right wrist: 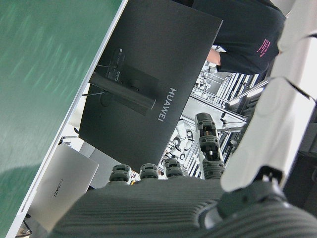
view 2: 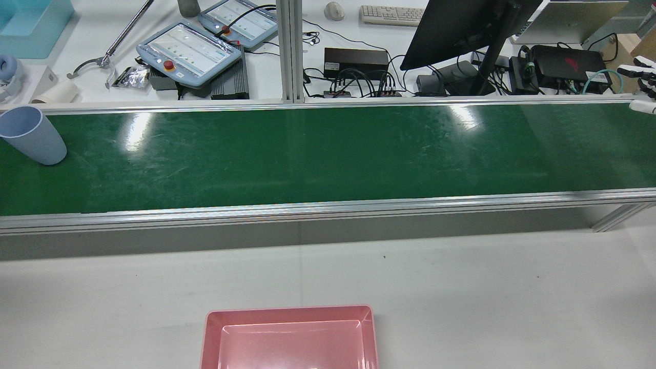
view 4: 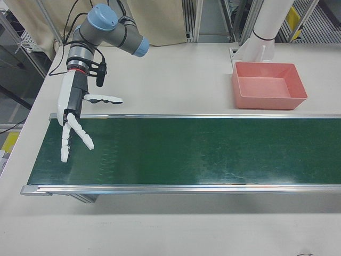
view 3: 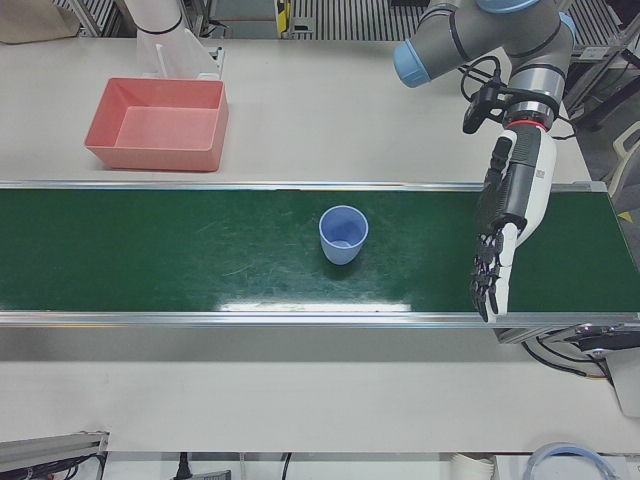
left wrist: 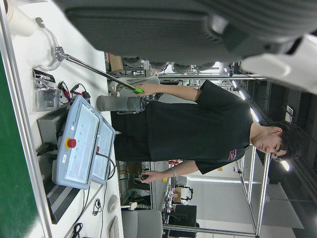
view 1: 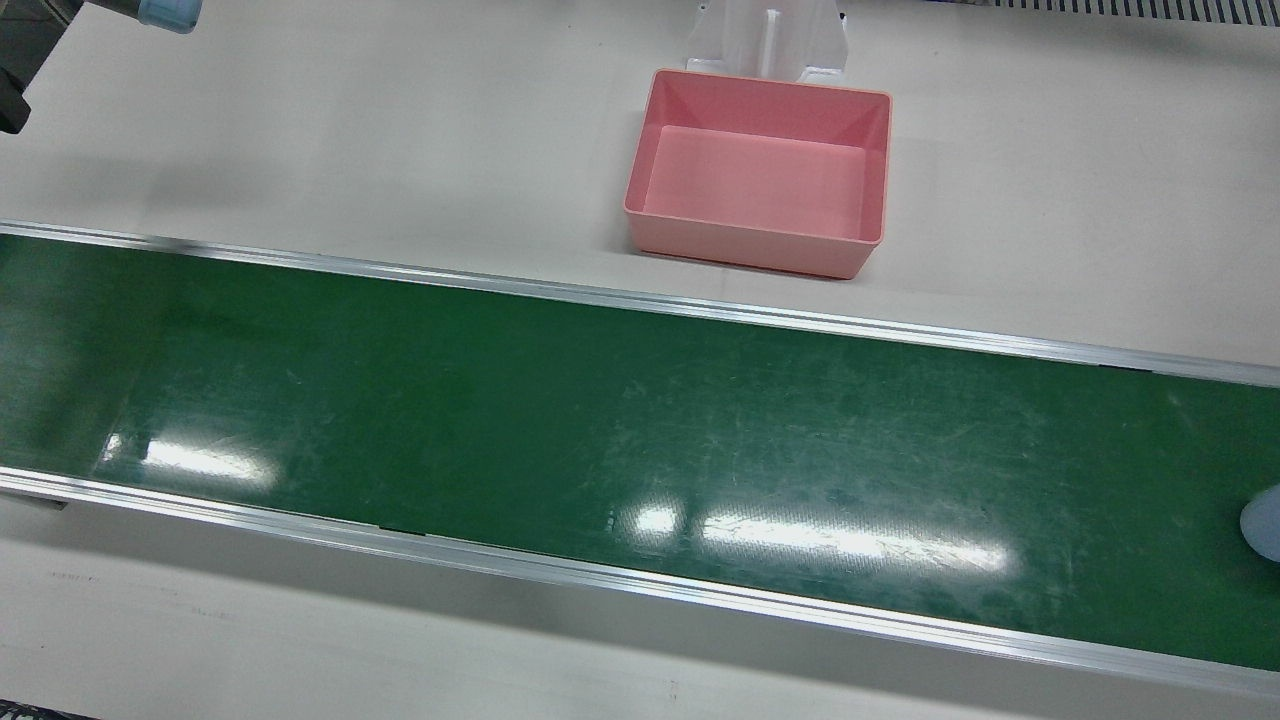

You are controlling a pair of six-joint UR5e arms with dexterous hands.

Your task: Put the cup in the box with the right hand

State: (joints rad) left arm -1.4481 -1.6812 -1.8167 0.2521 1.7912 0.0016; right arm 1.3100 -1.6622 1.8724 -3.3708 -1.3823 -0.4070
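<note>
Green belt point(view 2: 328, 154) runs across the table. Pink box point(view 1: 760, 180) empty, beside the belt. Right hand point(view 4: 74, 125) over the belt's far end, fingers spread, holding nothing. Left hand point(view 3: 503, 235) likewise. Blue cup point(view 3: 343, 235) upright on belt, well apart from right hand. Step: waiting; next, reach and grip cup.

A pale blue cup point(view 2: 32, 136) stood upright at the far left end of the green conveyor belt point(view 2: 328, 154). The pink box point(view 2: 289, 338) sat on the near white table point(view 2: 461, 287), cut by the bottom edge. At the far right edge, white fingertips point(view 2: 643, 106) of the right hand point(view 2: 643, 84) barely showed. Beyond the belt lay two teach pendants point(view 2: 189, 48), a keyboard point(view 2: 392, 14) and a dark monitor point(view 2: 466, 25).
</note>
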